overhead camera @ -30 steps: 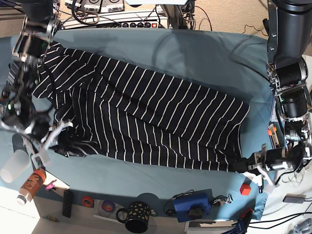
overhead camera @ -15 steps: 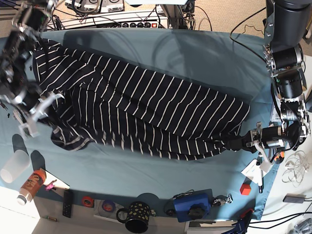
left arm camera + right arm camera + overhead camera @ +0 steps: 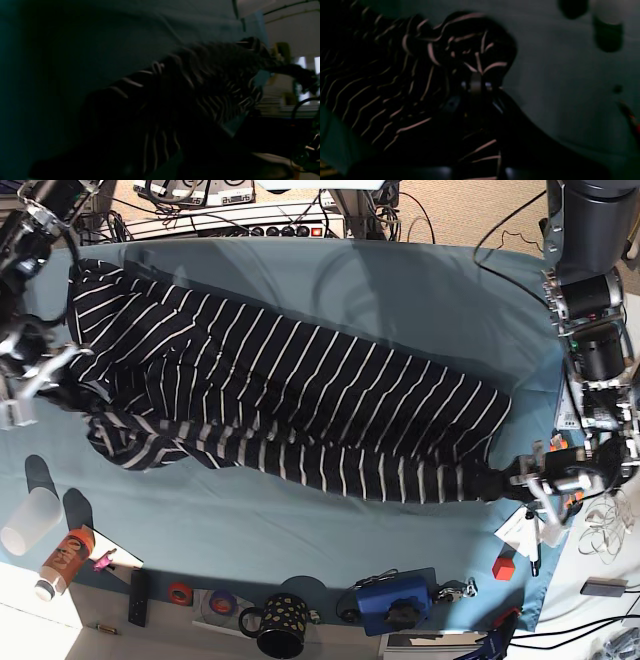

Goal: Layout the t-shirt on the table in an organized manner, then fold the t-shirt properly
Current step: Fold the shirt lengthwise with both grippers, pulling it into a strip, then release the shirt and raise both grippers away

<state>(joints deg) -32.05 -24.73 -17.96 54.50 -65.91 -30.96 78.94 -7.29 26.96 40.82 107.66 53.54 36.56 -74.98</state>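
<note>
Between both pincers: t-shirt [image 3: 290, 395] stretched taut across table [image 3: 420, 290].

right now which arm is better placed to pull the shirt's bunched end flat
Right. Its gripper is shut on the t-shirt at the crumpled end; the left gripper holds the far stretched corner.

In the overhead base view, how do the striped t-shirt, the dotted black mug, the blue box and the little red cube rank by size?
Largest to smallest:
1. t-shirt
2. blue box, which only slightly outsizes the next
3. dotted black mug
4. red cube
</note>
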